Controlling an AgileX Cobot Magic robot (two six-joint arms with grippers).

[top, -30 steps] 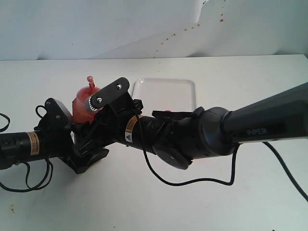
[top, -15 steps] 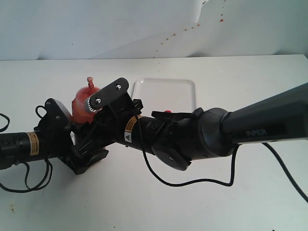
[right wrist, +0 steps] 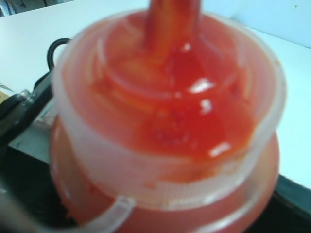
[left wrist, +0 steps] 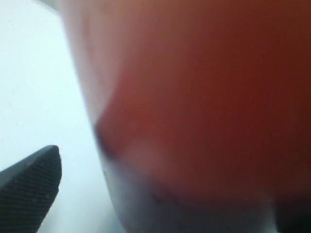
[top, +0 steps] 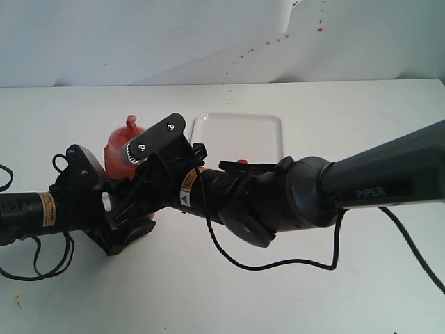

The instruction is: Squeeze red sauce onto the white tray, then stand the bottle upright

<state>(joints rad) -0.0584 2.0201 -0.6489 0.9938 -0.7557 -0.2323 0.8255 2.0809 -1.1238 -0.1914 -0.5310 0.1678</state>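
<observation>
The bottle (top: 117, 152) stands roughly upright left of centre, red-brown sauce showing through its wall, with its nozzle (top: 130, 124) pointing up. My right gripper (top: 132, 174) reaches across from the right and is shut on the bottle. Its wrist view looks down on the sauce-smeared bottle top (right wrist: 165, 121) and the cap tether (right wrist: 104, 216). My left gripper (top: 104, 198) is open around the bottle's lower part. One of its fingers (left wrist: 29, 184) stands apart from the blurred bottle wall (left wrist: 204, 97). The white tray (top: 236, 129) lies behind the right arm, with a small spot of red sauce (top: 241, 161) at its near edge.
A pale backdrop with tiny brown-red specks (top: 278, 38) hangs behind the table. A black cable (top: 278, 261) loops under the right arm and another (top: 35, 268) under the left arm. The right arm's thick links (top: 361, 181) cover the near part of the tray.
The bottle's nozzle still sticks up at about the same height. The left arm has barely moved. The right arm has barely moved.
</observation>
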